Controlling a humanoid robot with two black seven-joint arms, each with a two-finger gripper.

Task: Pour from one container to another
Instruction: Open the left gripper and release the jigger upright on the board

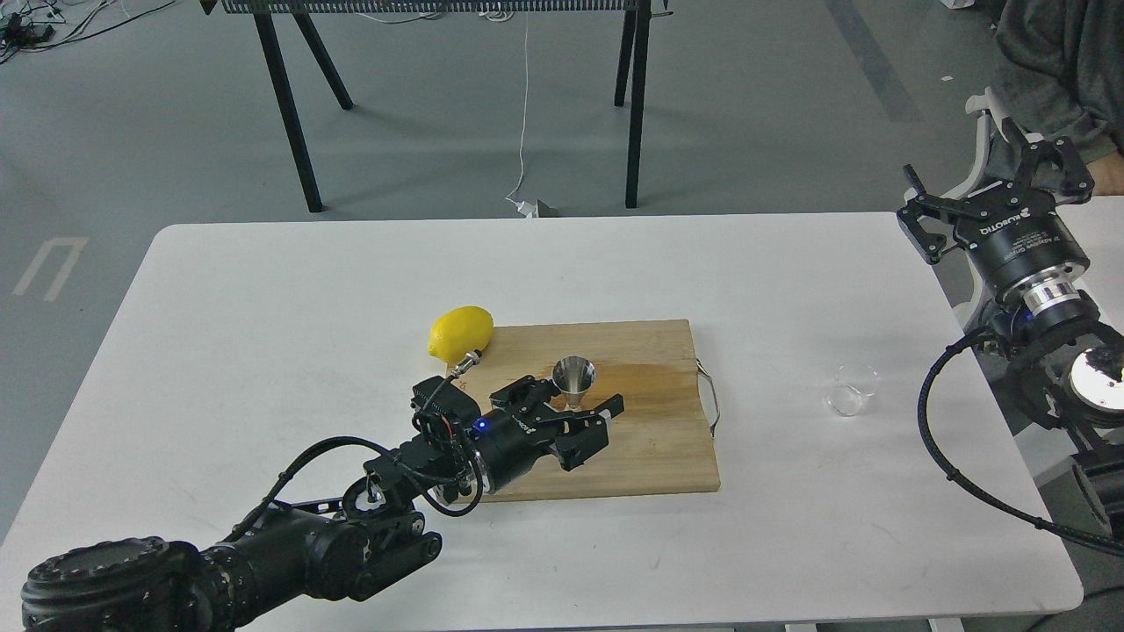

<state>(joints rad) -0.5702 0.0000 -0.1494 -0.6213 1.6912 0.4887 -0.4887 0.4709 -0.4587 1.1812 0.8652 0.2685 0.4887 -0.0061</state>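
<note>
The steel jigger [574, 376] stands upright on the wooden cutting board [654, 448], near its middle. My left gripper [580, 400] is held above the board just in front of the jigger. It is open, with one finger on each side of the jigger's lower cone, which it partly hides. I cannot tell whether a finger touches the jigger. The small clear glass cup [852, 390] sits on the white table [263, 290] far to the right, by itself. My right gripper [992, 180] hangs open beyond the table's right edge, well above and behind the cup.
A yellow lemon [461, 332] rests at the board's back left corner, close to my left wrist. The board has a metal handle [711, 399] on its right end. A seated person [1058, 61] and a white chair are behind my right arm.
</note>
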